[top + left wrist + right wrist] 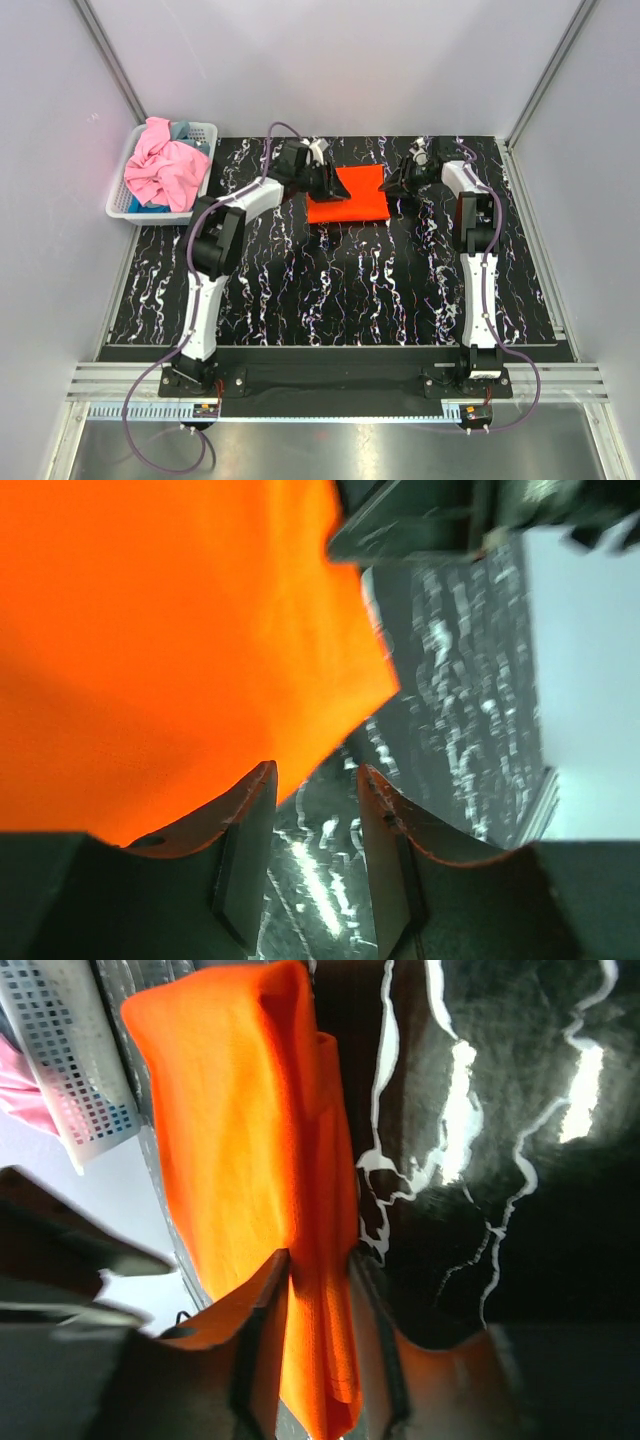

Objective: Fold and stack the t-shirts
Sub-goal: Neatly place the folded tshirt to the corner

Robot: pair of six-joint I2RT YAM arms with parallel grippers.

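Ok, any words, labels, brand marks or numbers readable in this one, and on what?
No text can be read in any view.
The orange t-shirt: plain, no print or tag showing.
The pink t-shirt and the white lattice basket: no markings.
The left arm base and right arm base: any marks are too small to read.

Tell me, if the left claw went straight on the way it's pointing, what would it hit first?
Most likely the orange t-shirt: the left gripper points at its edge, with a little bare table between. Depth is unclear, so it might skim over.
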